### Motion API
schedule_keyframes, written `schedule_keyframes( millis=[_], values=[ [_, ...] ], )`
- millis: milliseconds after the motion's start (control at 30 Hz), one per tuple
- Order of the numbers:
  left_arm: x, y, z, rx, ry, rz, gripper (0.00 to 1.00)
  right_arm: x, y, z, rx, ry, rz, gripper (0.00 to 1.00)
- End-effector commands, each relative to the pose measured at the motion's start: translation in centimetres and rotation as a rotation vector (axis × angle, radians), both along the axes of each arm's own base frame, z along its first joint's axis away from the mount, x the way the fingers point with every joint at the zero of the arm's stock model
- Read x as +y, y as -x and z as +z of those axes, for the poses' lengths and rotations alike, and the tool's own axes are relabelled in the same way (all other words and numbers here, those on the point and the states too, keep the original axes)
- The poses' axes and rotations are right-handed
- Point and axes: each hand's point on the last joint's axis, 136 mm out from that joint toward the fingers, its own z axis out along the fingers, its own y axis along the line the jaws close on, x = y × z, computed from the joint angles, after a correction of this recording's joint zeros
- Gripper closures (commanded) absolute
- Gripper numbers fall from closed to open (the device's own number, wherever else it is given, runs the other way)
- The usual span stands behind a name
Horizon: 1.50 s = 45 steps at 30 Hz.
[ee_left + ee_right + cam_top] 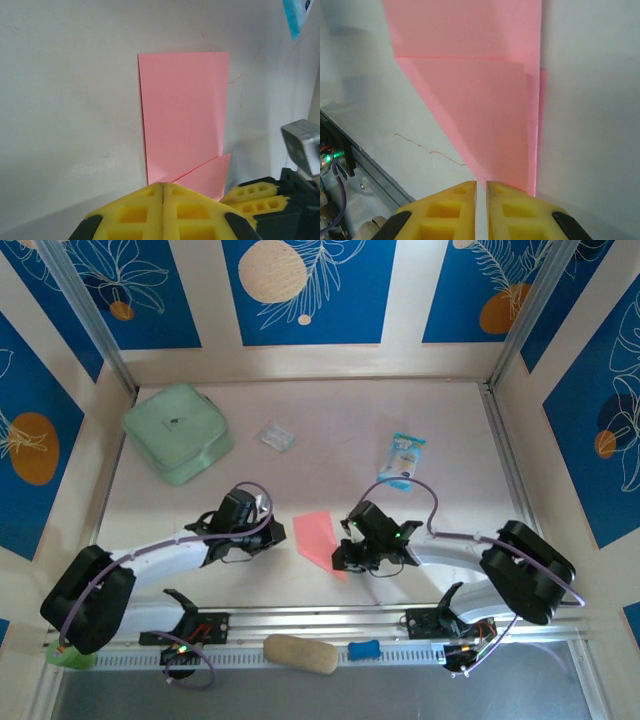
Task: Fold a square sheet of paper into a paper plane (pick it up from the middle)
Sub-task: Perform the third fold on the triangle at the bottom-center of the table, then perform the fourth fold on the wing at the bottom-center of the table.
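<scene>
**Early folds in, most of the plane still to make**

- Landmark: green pouch (178, 432), far left on the table (330, 410).
- Pink paper (320, 538) lies flat on the table, to the right of the pouch and nearer the arm bases. It sits between the two grippers.
- Shape in the left wrist view: a tall rectangle rather than a square, so it looks folded once in half. At the end farthest from the pouch, one corner is turned over into a slanted flap.
- The right wrist view shows the same slanted crease. A thin strip of the lower layer shows past the long edge, so the layers are slightly out of line.
- Left gripper (163, 195): pads pressed together with nothing between them. It hovers beside the paper, on the pouch side.
- Right gripper (481, 192): pads a sliver apart, with no pink visible in the slit. It sits at the pointed end of the flap, on the side away from the pouch. I cannot tell whether it touches the sheet.
- Judged done: the centre fold and one nose corner.
- Judged left:
  - the matching corner
  - any further narrowing of the nose
  - the wing folds
  - opening it into a dart
- No pointed plane yet.
- A clear wrapper (277, 436) and a blue-and-white packet (405, 458) lie right of the pouch, well apart from the paper.
</scene>
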Motion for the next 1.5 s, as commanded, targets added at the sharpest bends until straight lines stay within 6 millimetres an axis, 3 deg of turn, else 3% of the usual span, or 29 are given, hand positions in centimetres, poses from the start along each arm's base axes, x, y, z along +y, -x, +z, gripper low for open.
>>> schedule_keyframes(
  millis=[0,200,400,867,1467],
  values=[
    [0.3,0.7,-0.4,0.011,0.011,-0.011,0.95,-1.3,-0.8,0.6,-0.039,0.037,-0.049,0.86],
    [-0.3,0.8,0.2,-0.017,0.059,-0.018,0.82,-3.2,-1.8,1.1,-0.070,0.044,-0.150,0.81],
    [-1.0,1.0,0.2,-0.018,0.068,-0.036,0.68,-3.4,-2.2,1.3,-0.066,0.010,-0.171,0.73],
    [-2.2,1.4,-0.5,0.006,0.058,-0.068,0.62,-1.7,-2.5,1.0,-0.024,-0.030,-0.130,0.72],
    [-2.2,1.5,-0.9,0.019,0.037,-0.069,0.60,-0.6,-3.0,0.2,0.003,-0.028,-0.103,0.73]
  ],
)
